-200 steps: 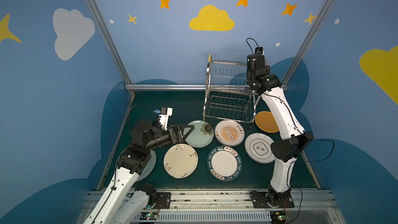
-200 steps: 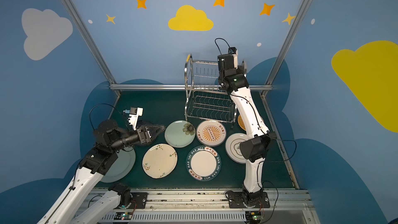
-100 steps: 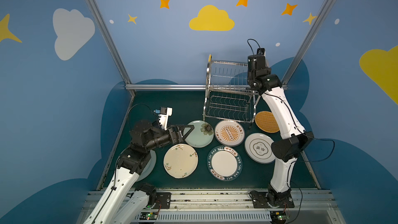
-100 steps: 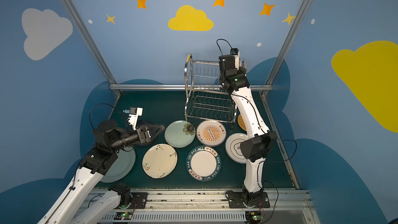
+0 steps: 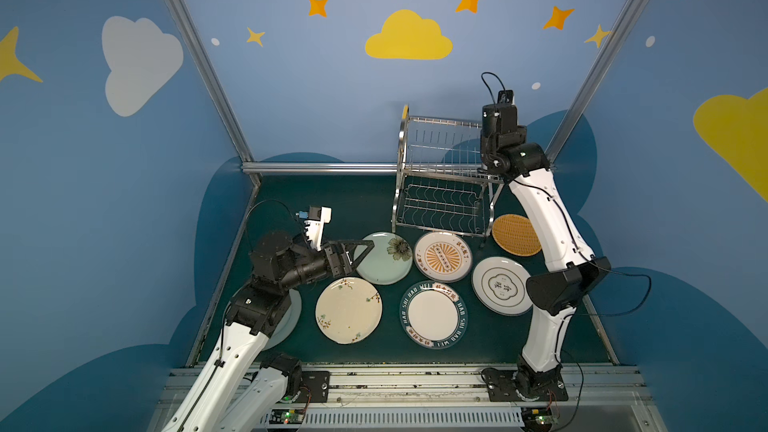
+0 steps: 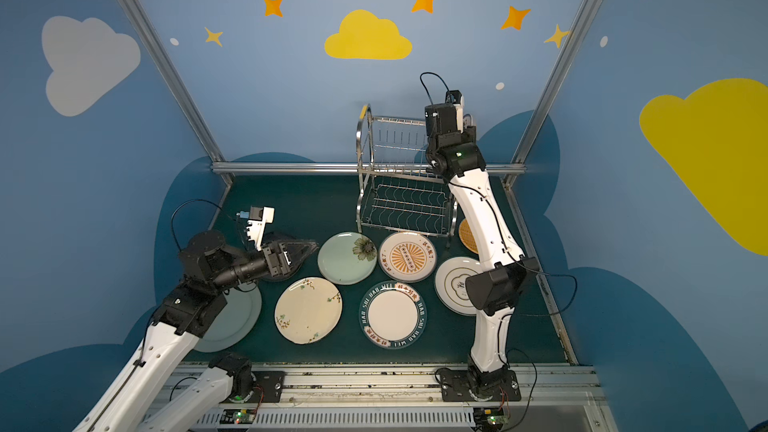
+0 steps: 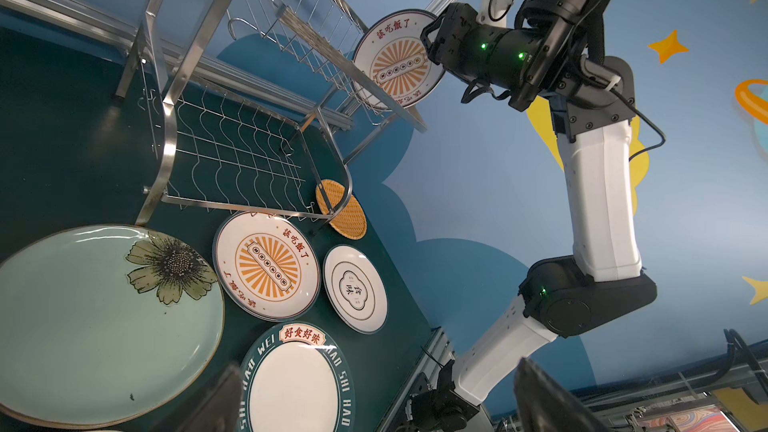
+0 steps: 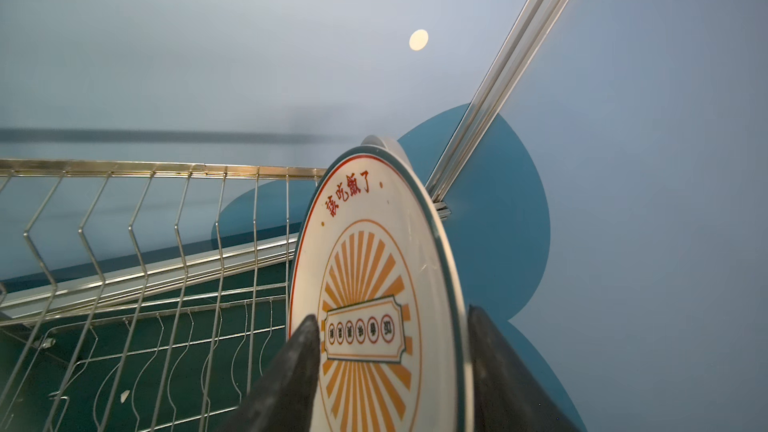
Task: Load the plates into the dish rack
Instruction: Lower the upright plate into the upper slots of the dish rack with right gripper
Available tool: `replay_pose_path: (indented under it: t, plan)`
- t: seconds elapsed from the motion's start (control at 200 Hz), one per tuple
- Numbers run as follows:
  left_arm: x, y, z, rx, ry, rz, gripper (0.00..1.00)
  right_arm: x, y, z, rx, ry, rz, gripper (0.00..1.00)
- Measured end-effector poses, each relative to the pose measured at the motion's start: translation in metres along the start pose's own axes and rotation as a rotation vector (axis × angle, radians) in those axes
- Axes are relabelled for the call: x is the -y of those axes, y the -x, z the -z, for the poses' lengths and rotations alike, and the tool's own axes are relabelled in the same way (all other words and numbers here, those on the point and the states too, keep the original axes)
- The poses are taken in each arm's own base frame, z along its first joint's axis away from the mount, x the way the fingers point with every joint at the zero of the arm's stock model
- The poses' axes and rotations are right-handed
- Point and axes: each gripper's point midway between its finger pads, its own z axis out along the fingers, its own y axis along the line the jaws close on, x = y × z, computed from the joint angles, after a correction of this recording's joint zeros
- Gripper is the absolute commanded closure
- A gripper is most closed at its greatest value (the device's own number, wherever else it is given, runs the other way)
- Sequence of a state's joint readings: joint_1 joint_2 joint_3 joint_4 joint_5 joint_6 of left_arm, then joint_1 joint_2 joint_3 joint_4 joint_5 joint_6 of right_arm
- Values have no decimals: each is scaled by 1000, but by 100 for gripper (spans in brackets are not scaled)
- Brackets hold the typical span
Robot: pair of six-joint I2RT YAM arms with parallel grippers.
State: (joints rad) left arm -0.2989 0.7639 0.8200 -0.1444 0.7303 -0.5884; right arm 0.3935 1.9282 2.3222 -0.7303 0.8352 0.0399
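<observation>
The dish rack [image 5: 440,184] stands at the back of the table [image 5: 332,209]. An upright plate [image 7: 397,58] sits at the right end of the rack's upper tier. Lying flat just before the rack are the flower plate [image 5: 386,274] to the left, the sunburst plate [image 5: 443,256] at the centre and the woven plate [image 5: 517,234] beside the right corner. Farther forward, from left to right, lie the blossom plate [image 5: 348,310], the lettered-rim plate [image 5: 433,314] and the emblem plate [image 5: 500,284].

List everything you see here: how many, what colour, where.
dish rack: one, shiny steel, at the back.
racked sunburst plate: one, white and orange, standing in the upper tier.
flat sunburst plate: one, white and orange, before the rack.
flower plate: one, pale green, by the left claw.
blossom plate: one, cream, front.
lettered plate: one, teal rim, front.
emblem plate: one, white, by the right arm.
woven plate: one, orange, right of the rack.
plain plate: one, pale, under the left arm.
table: one, dark green.
left claw: one, black, open, at the flower plate's rim.
right claw: one, black, open, astride the racked sunburst plate.
</observation>
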Motion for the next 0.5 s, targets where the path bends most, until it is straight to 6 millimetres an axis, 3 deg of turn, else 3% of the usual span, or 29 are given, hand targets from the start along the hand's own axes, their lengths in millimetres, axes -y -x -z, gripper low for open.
replay_pose_path:
  t: [0.255,0.501]
  plan:
    - [0,2,1,7,-1,2,0,10,12,14,29,14,-11,37]
    - [-2,3,1,9,4,10,0,10,27,47,77,73,-24,15]
